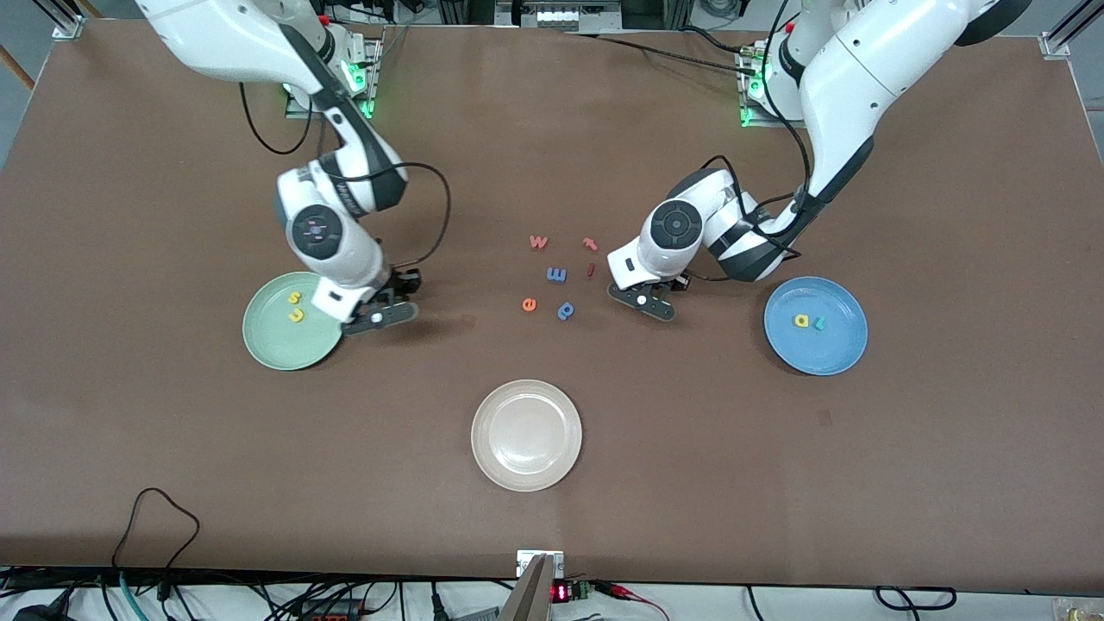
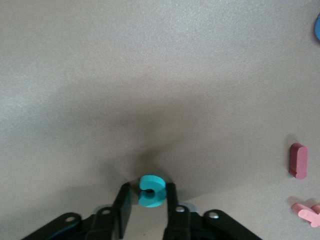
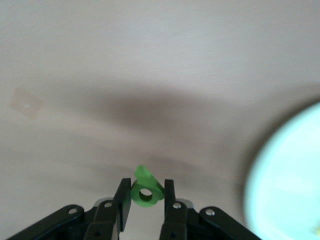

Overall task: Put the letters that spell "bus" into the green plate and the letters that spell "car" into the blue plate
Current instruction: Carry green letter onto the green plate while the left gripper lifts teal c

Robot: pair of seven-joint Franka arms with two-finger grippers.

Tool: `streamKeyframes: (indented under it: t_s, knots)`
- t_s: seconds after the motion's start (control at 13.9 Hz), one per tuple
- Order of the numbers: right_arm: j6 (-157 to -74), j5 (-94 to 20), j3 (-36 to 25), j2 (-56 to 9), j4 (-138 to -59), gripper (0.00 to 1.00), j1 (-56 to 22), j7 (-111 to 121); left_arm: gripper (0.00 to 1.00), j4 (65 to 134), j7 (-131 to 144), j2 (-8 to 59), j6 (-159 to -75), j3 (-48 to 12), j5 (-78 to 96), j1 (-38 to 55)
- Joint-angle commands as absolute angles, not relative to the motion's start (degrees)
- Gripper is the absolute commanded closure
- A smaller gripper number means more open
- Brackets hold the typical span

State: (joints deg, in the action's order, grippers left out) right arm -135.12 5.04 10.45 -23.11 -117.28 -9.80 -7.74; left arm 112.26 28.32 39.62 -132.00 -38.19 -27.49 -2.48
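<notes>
Front view: the right gripper (image 1: pixel 377 317) hangs just beside the green plate (image 1: pixel 269 345) on its centre-table side, the left gripper (image 1: pixel 645 301) well apart from the blue plate (image 1: pixel 841 349). Left wrist view: fingers (image 2: pixel 171 200) pinch the teal "c" (image 2: pixel 150 190) — the blue plate lies toward the left arm's end. Right wrist view: fingers (image 3: pixel 168 196) pinch the green "b" (image 3: pixel 146 189) — plate rim close alongside.

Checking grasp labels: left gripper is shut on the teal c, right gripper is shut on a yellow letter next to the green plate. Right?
One thing is wrong: the letter in the right gripper is green, the b, not yellow, as the right wrist view shows. The rest holds: the left gripper is shut on the teal c, and the right gripper is beside the green plate.
</notes>
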Motion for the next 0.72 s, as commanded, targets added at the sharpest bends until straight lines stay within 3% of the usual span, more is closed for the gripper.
streamKeyframes:
  t_s: [0.0, 0.14, 0.22, 0.29, 0.36, 0.43, 0.65]
  knots:
    - [-130.44, 5.36, 8.19, -19.16, -118.48, 0.89, -4.23, 1.18, 0.84, 111.88, 29.44, 40.69, -132.37, -38.06, -29.18, -1.85]
    - [-130.43, 5.45, 5.9, -19.6, -118.65, 0.84, -2.3, 5.96, 0.9, 111.8, 29.36, 40.08, -131.84, -38.14, -29.27, -2.98]
    - [-130.43, 5.45, 5.71, -19.69, -118.83, 0.76, -1.59, 6.67, 0.9, 111.88, 29.36, 39.47, -131.57, -38.23, -29.27, -4.03]
    - [-130.34, 5.45, 5.63, -19.86, -118.92, 0.62, -0.89, 7.29, 0.9, 111.97, 29.36, 38.33, -130.27, -38.41, -29.27, -5.17]
    - [-130.34, 5.45, 5.63, -19.86, -118.83, 0.17, -0.27, 7.73, 0.91, 111.8, 29.27, 36.93, -127.73, -38.67, -29.27, -6.58]
    - [-130.34, 5.36, 5.63, -19.34, -118.65, 0.0, 0.08, 7.82, 0.91, 111.71, 28.31, 35.26, -125.97, -38.76, -29.27, -8.85]
    - [-123.01, 4.93, 5.62, -15.13, -113.24, 0.0, -0.09, 7.82, 0.9, 111.8, 17.19, 33.05, -123.67, -39.72, -29.18, -19.3]
